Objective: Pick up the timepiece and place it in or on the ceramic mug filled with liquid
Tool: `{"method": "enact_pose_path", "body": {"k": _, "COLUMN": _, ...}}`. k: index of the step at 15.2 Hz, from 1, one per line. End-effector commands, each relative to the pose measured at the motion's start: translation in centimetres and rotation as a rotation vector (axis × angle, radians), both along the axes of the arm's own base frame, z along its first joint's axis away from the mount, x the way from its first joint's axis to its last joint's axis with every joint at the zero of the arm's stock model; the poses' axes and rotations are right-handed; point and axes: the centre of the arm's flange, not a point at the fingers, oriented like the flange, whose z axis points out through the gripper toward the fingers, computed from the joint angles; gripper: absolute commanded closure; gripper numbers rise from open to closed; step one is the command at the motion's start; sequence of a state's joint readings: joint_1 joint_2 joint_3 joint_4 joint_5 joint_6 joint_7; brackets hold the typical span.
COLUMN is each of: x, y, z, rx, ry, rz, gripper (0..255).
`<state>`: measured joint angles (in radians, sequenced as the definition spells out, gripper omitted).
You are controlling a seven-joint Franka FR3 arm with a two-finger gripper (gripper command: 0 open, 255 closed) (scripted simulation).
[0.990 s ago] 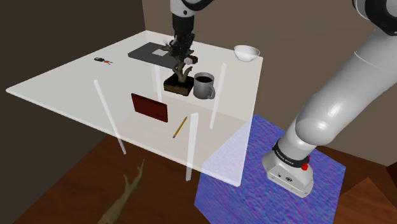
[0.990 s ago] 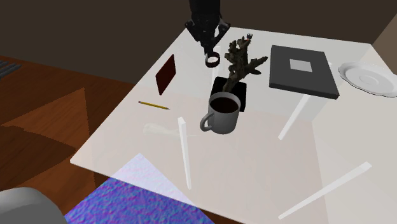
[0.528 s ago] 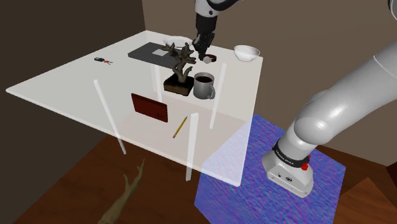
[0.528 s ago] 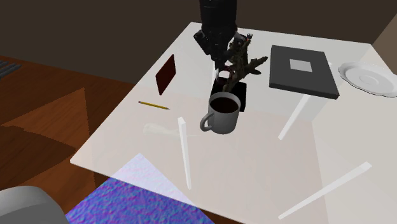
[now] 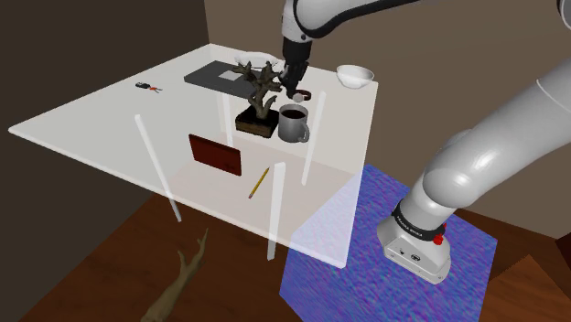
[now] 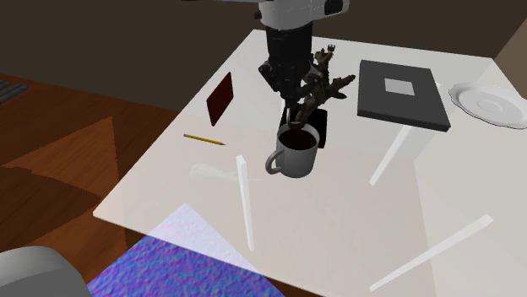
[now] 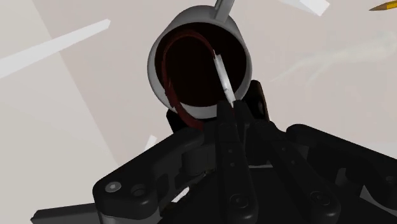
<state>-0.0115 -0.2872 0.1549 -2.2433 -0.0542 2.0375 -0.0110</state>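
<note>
A grey mug (image 5: 294, 123) of dark liquid stands on the glass table (image 5: 101, 119), beside a potted plant. My black gripper (image 5: 295, 90) hangs just above the mug's rim, shut on the timepiece (image 5: 303, 94), a watch with a dark red strap. In the second exterior view the gripper (image 6: 291, 111) holds the watch (image 6: 293, 125) right at the mug (image 6: 297, 153) opening. Through the wrist view the fingers (image 7: 230, 130) clasp the watch (image 7: 222, 73), whose strap loop hangs over the mug (image 7: 157, 57) mouth.
A gnarled plant in a dark pot (image 5: 259, 102) stands against the mug on the shoulder view's left. Behind lie a dark book (image 5: 218, 76) and a white bowl (image 5: 354, 76). A red card (image 5: 215, 154) and a pencil (image 5: 259, 182) lie nearer the front edge.
The gripper has carried the watch from behind the plant over to the mug and lowered it to the rim. Everything else on the table stayed put.
</note>
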Motion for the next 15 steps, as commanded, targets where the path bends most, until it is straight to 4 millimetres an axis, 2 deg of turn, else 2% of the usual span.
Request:
{"method": "enact_pose_path", "body": {"k": 1, "x": -0.1, "y": 0.0, "z": -1.1, "rx": 0.0, "ry": -0.001, "rz": 0.0, "gripper": 255}}
{"method": "enact_pose_path", "body": {"k": 8, "x": -0.1, "y": 0.0, "z": -4.6, "rx": 0.0, "ry": -0.001, "rz": 0.0, "gripper": 255}}
{"method": "enact_pose_path", "body": {"k": 15, "x": -0.1, "y": 0.0, "z": -4.6, "rx": 0.0, "ry": 0.0, "rz": 0.0, "gripper": 255}}
